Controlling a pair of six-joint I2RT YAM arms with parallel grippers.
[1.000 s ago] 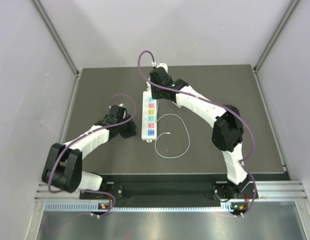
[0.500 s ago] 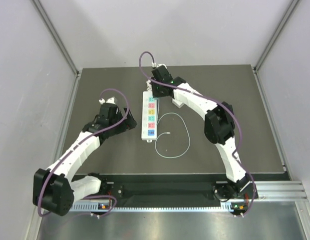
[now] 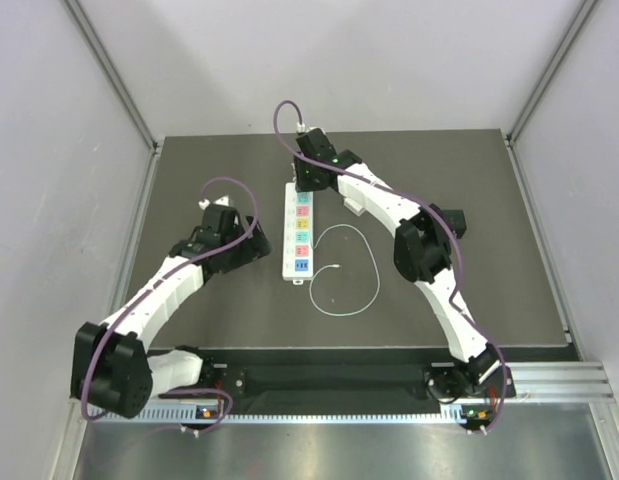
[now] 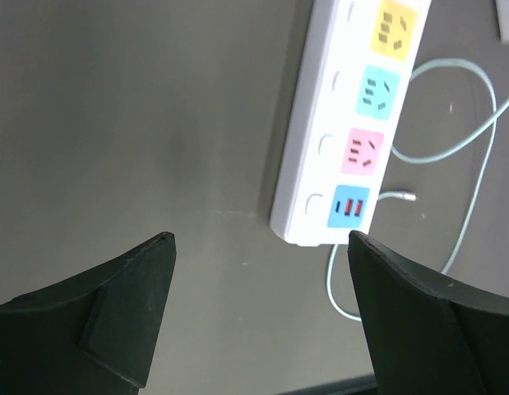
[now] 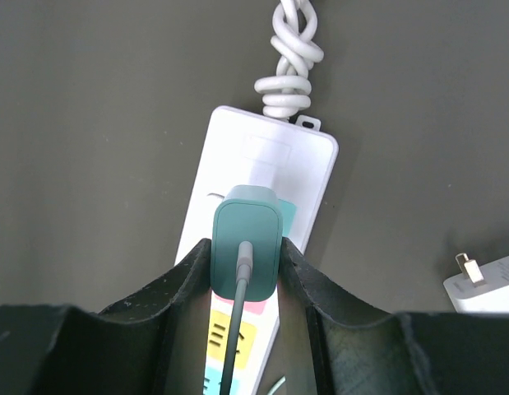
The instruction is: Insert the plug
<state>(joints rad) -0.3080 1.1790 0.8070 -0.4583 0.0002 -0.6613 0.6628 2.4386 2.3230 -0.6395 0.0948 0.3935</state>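
The teal-green plug stands upright over the far end of the white power strip, covering a teal socket, and its cable runs down toward the camera. My right gripper is shut on the plug's two sides. Whether its prongs are in the socket is hidden. From above, the right gripper hangs over the far end of the strip. The cable loops on the mat to the right. My left gripper is open and holds nothing, just left of the near end of the strip.
A small white square block lies on the mat right of the strip, under the right forearm. The strip's own knotted white cord lies beyond its far end. Grey walls close in the dark mat on three sides.
My left gripper has opened wide beside the near end of the strip, and its arm has shifted. The right gripper has stayed shut on the plug over the far socket.
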